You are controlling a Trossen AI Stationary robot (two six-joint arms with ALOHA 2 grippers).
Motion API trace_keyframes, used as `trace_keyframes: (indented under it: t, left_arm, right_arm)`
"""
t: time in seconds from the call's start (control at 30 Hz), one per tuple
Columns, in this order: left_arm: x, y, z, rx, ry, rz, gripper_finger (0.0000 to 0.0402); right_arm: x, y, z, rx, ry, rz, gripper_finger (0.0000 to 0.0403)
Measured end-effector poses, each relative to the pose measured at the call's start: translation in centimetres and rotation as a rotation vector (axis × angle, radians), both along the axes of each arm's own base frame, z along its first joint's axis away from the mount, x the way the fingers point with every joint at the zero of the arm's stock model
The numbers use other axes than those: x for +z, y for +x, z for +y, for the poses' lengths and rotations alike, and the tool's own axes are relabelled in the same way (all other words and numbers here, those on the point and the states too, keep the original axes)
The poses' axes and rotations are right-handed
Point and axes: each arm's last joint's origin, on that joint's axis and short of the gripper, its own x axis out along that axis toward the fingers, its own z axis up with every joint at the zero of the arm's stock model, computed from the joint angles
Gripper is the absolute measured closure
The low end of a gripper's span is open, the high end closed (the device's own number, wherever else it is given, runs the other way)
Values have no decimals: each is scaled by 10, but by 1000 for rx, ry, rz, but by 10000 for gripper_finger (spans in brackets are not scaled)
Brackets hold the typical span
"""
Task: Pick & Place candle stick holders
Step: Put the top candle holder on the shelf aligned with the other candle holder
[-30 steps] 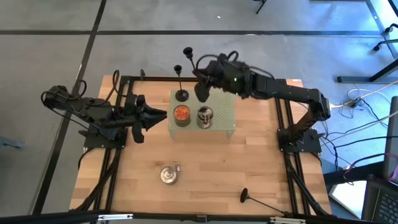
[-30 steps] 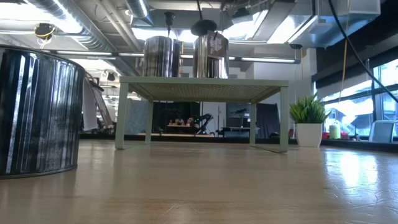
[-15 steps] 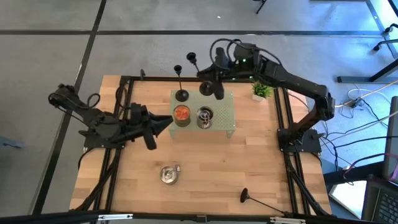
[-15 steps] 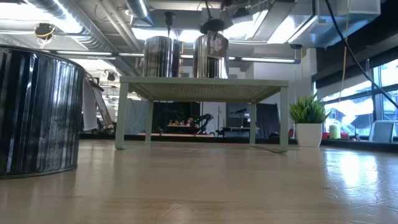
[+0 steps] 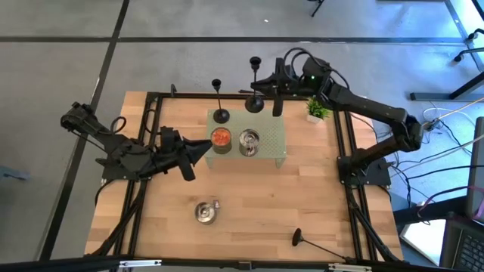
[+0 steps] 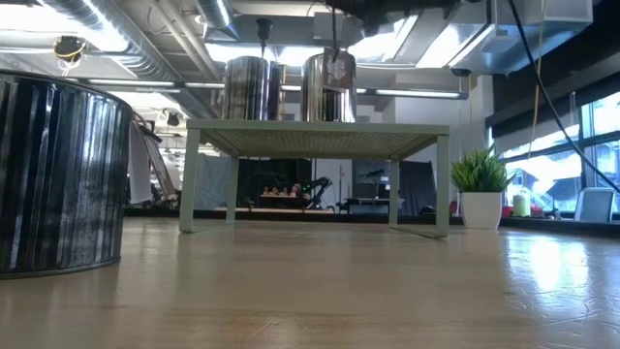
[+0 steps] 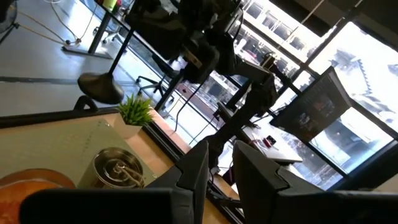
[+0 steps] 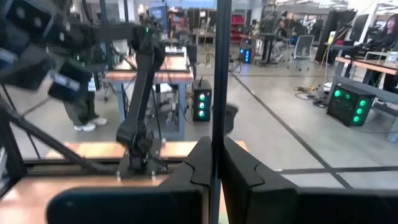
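Note:
My right gripper is shut on a black candle stick holder over the far edge of the green shelf. Its cup top is up and its round base is down. A second holder stands by its base on the shelf's far left part. A third lies on its side on the table near the front right. My left gripper hovers by the shelf's left side next to the orange can, its fingers slightly open with nothing between them. My right gripper pinches the holder's thin stem between its two fingers, about midway up. The fingers lie level, coming from the table's right side, across the stem. The holder hangs upright. In the low view a can hides its base, so I cannot tell whether it touches the shelf.
An orange can and a silver can stand on the shelf. Another silver can sits on the table toward the near edge. A small potted plant stands at the far right, close to my right arm.
My right gripper has carried the holder from over the shelf's middle toward the table's far right, and the holder has come from tilted to upright. My left gripper has shifted a little toward the shelf.

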Motion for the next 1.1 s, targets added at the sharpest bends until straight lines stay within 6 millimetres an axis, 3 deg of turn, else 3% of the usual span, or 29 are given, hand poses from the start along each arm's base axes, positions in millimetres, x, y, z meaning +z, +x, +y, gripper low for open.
trace_keyframes:
  t: [0.27,0.6,0.9,1.1]
  left_arm:
    - [0,0,0,23,0,1,332]
    - [-4,-1,3,128,59,47,332]
    - [-19,-4,6,187,107,152,332]
    - [-36,-2,5,227,75,197,332]
  right_arm:
    - [-8,7,2,-11,-70,25,389]
    - [2,7,-2,-44,-187,-78,389]
    - [-42,21,-14,-59,-169,-65,389]
    - [-53,18,-17,-71,-146,-97,389]
